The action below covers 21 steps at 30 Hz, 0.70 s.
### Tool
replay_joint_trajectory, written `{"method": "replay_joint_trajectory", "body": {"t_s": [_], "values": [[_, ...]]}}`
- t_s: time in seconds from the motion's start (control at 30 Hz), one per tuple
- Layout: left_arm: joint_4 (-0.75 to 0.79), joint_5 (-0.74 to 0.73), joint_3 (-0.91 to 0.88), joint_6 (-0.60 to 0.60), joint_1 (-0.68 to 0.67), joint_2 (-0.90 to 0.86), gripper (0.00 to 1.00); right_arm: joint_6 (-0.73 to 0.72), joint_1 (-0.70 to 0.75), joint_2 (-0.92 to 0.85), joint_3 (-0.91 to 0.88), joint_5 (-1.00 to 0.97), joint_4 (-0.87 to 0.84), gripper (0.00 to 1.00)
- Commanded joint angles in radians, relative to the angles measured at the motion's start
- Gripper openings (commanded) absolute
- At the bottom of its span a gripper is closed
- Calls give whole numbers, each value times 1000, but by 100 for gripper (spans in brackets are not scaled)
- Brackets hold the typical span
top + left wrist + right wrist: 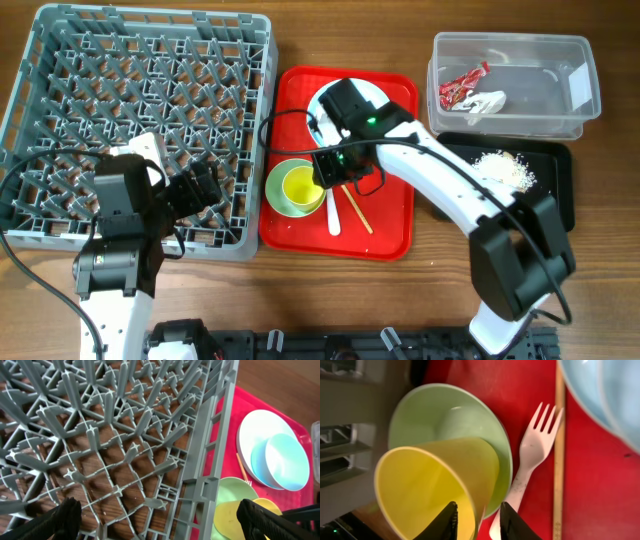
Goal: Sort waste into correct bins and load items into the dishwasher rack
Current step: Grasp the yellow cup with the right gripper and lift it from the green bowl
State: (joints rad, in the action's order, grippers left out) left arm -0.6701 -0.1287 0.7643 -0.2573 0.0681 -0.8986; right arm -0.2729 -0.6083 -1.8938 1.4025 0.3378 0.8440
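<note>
**Right end effector (477,519) at the yellow cup (430,485), near-left corner of the red tray (390,225)**

The cup sits in the pale green bowl (445,415), its axis roughly upright. One finger is inside the mouth and one outside, straddling the wall; the gap is narrow and I cannot tell if the pinch is made. The dishwasher rack (150,15) butts the tray's left edge, so I'd lift, then carry left over the rack wall. The left end effector (160,517), fingers wide apart, hovers over the rack corner beside the tray and may crowd the drop. The fork (532,445) lies just right of the bowl.
</note>
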Motion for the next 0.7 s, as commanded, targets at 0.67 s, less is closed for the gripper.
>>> {"method": "replay_joint_trajectory", "body": {"t_s": [0.67], "values": [[85, -242, 21, -24, 6, -31, 100, -43, 158, 147, 158, 163, 16, 4]]}}
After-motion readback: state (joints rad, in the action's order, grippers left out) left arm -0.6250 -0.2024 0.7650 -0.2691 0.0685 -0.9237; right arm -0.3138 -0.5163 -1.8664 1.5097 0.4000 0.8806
